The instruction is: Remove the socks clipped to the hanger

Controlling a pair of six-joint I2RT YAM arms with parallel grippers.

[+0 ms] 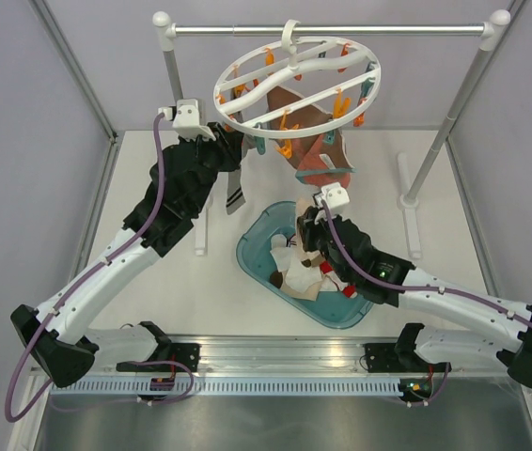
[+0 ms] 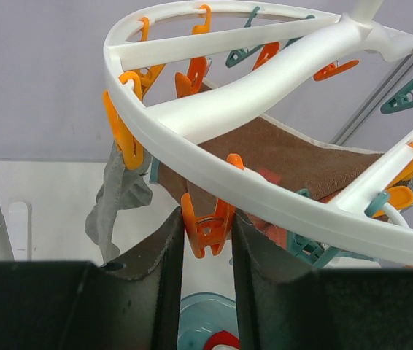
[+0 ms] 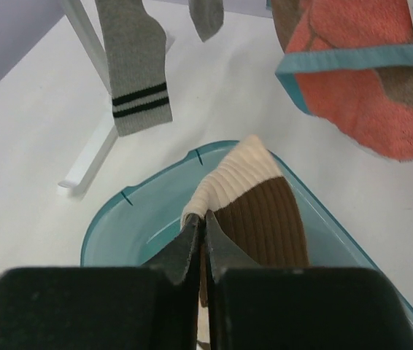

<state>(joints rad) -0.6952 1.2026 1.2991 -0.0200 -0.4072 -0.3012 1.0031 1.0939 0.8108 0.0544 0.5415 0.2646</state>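
The white ring hanger (image 1: 296, 85) hangs from the rail, with orange and teal clips around it. My left gripper (image 1: 233, 155) is raised to its near rim. In the left wrist view its jaws (image 2: 208, 219) press both sides of an orange clip (image 2: 206, 230) under the ring (image 2: 265, 193). A grey sock (image 2: 119, 197) hangs clipped to the left. A grey striped sock (image 1: 235, 193) also hangs there (image 3: 133, 65). My right gripper (image 1: 305, 230) is shut (image 3: 205, 219) on a brown and beige sock (image 3: 265, 211) over the teal basin (image 3: 119, 211).
The teal basin (image 1: 257, 249) holds several loose socks (image 1: 299, 277). A coral cloth (image 3: 367, 80) and a brown cloth (image 2: 301, 157) hang from the hanger. The metal rail stand (image 1: 332, 30) has white posts and feet (image 1: 407, 183) on the table.
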